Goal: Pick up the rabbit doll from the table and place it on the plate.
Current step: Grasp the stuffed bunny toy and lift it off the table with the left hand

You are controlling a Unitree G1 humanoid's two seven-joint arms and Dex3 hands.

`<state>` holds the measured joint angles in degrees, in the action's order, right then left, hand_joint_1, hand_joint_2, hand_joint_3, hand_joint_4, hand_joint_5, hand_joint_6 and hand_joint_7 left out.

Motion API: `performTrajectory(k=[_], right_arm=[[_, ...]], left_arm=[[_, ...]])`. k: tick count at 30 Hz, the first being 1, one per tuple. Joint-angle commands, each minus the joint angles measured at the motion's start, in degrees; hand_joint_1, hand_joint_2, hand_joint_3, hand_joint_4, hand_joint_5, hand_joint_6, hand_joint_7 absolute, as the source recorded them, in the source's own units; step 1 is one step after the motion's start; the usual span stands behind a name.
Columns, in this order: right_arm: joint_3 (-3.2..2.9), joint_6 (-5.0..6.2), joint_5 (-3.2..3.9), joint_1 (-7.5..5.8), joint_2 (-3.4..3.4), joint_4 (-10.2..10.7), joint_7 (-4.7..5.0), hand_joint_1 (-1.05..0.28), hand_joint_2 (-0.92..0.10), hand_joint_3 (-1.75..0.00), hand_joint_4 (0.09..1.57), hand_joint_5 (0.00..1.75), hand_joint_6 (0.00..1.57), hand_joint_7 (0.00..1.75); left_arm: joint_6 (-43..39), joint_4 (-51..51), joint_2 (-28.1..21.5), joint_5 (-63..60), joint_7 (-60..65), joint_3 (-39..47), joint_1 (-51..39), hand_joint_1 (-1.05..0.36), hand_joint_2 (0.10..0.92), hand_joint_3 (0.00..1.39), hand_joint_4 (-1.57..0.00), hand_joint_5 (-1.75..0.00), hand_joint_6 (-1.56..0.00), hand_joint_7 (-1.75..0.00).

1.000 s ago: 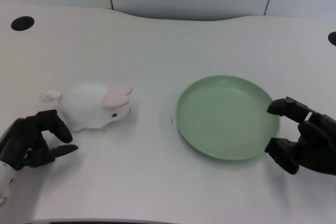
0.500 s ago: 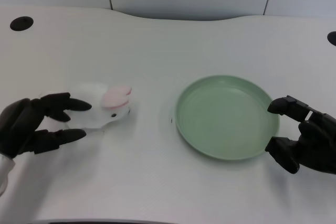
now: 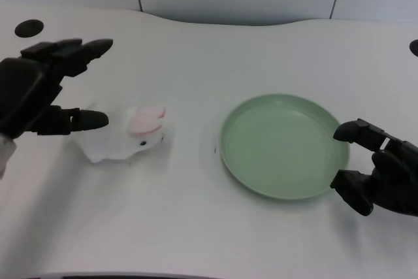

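The rabbit [image 3: 127,136] lies on the table [image 3: 196,50], left of the plate [image 3: 283,146] and apart from it, its pink ears and face turned toward the plate. Its rear end is partly hidden behind the lowest digit of the left hand [image 3: 36,89].

That hand hangs just left of the rabbit, spread wide and holding nothing: the upper fingers [image 3: 78,50] reach out above the rabbit, farther from the plate's level, while the lower digit points at the rabbit's back; whether it is touching it or not, I cannot tell.

A second ago the hand sat low and curled, nearer the table's front edge and short of the rabbit. Half a second ago it had come up to the rabbit with fingers on either side of its back. Now it has risen and opened much wider, the upper fingers lifted well clear. The rabbit has stayed in about the same spot relative to the plate, so it is not yet gripped.

This looks like the hand setting a wider span before closing. The grasp seems the step in hand; lifting and carrying to the plate, which holds nothing, remain.

The right hand [image 3: 382,178] waits at the plate's right rim.
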<state>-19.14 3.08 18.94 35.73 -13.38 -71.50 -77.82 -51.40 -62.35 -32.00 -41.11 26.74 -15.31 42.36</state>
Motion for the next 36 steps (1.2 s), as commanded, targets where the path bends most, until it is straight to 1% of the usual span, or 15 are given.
performTrajectory(k=[1,3,7,11,13,16,18,20,21,25,27,32,34,35,36], right_arm=[[-0.03,-0.35,-0.11,0.18,-0.82,0.14,0.18,-0.67,-0.92,-0.12,0.89,1.75,0.74,1.44],[0.00,-0.28,-0.11,0.13,-0.81,0.19,0.13,-0.68,-0.92,-0.11,0.89,1.75,0.74,1.44],[-0.21,0.43,0.21,-0.26,-0.69,0.47,-0.66,-0.67,-0.92,-0.13,0.89,1.75,0.73,1.44],[-0.35,0.63,0.30,-0.23,-0.54,0.43,-0.50,-0.67,-0.92,-0.13,0.88,1.75,0.73,1.42],[-0.23,0.11,0.25,0.01,-0.46,0.34,-0.54,-0.68,-0.92,-0.12,0.88,1.75,0.74,1.41],[-0.15,-0.08,0.23,0.12,-0.38,0.38,-0.76,-0.67,-0.92,-0.12,0.87,1.75,0.74,1.41],[-0.29,0.11,0.44,-0.01,-0.24,0.44,-1.24,-0.66,-0.92,-0.13,0.87,1.74,0.73,1.40],[-0.26,0.89,0.38,-0.33,-0.11,0.69,-1.23,-0.66,-0.92,-0.14,0.86,1.74,0.73,1.39],[-0.23,0.99,0.37,-0.40,-0.10,0.77,-1.28,-0.67,-0.92,-0.14,0.86,1.74,0.73,1.39],[-0.13,1.06,0.36,-0.36,0.02,0.91,-1.71,-0.67,-0.92,-0.16,0.86,1.75,0.74,1.38],[-0.22,0.63,0.46,-0.28,0.06,1.00,-1.33,-0.66,-0.92,-0.15,0.87,1.75,0.75,1.38],[-0.69,0.48,1.07,-0.32,0.10,1.18,-1.88,-0.67,-0.92,-0.14,0.86,1.74,0.75,1.35],[-0.68,0.48,1.08,-0.40,0.03,1.30,-1.95,-0.67,-0.92,-0.14,0.87,1.74,0.76,1.35],[-0.68,0.50,1.09,-0.41,-0.03,1.30,-2.30,-0.67,-0.92,-0.14,0.87,1.75,0.76,1.35],[-0.67,0.52,1.10,-0.42,-0.08,1.30,-2.55,-0.66,-0.92,-0.17,0.86,1.75,0.75,1.36]], left_arm=[[5.48,-5.94,1.52,-3.68,3.44,-4.01,5.32,-0.98,0.921,0.21,-0.25,0.00,-0.27,0.00],[8.49,-9.00,3.40,-4.73,4.79,-5.99,7.71,-1.01,0.921,0.19,-0.27,-0.01,-0.28,-0.01],[15.20,-13.36,7.52,-6.22,5.48,-9.59,11.00,-1.04,0.921,0.21,-0.30,-0.02,-0.28,-0.01],[19.80,-15.74,11.17,-5.95,2.43,-11.52,12.62,-1.05,0.921,0.22,-0.33,-0.03,-0.31,-0.01],[22.06,-16.43,12.77,-6.03,0.19,-12.50,13.12,-1.05,0.921,0.23,-0.34,-0.04,-0.31,-0.01],[23.43,-16.70,13.57,-5.81,-1.06,-13.13,13.29,-1.05,0.921,0.23,-0.35,-0.04,-0.31,-0.01],[24.91,-17.02,14.38,-5.52,-3.01,-13.36,13.25,-1.05,0.921,0.24,-0.35,-0.04,-0.32,-0.01],[27.34,-17.37,15.28,-6.29,-4.56,-14.46,13.13,-1.05,0.921,0.24,-0.35,-0.04,-0.32,-0.01],[28.21,-17.47,15.54,-6.45,-5.28,-14.83,13.05,-1.05,0.921,0.25,-0.35,-0.04,-0.33,-0.01],[30.05,-17.56,15.86,-6.02,-8.25,-15.11,12.95,-1.05,0.921,0.24,-0.34,-0.03,-0.32,-0.01],[32.23,-17.83,16.28,-5.52,-11.36,-14.96,12.67,-1.05,0.921,0.24,-0.32,-0.01,-0.30,0.00],[36.81,-18.15,16.69,-6.24,-17.01,-16.33,12.38,-1.05,0.921,0.29,-0.23,0.00,-0.23,0.00],[37.41,-18.11,16.71,-5.84,-17.83,-16.16,12.34,-1.05,0.921,0.27,-0.28,-0.03,-0.26,-0.02],[37.51,-18.07,16.70,-5.58,-17.86,-15.95,12.28,-1.05,0.921,0.27,-0.29,-0.03,-0.27,-0.02],[37.53,-18.05,16.69,-5.41,-17.68,-15.83,12.22,-0.98,0.921,0.22,-0.49,-0.08,-0.45,-0.05]])
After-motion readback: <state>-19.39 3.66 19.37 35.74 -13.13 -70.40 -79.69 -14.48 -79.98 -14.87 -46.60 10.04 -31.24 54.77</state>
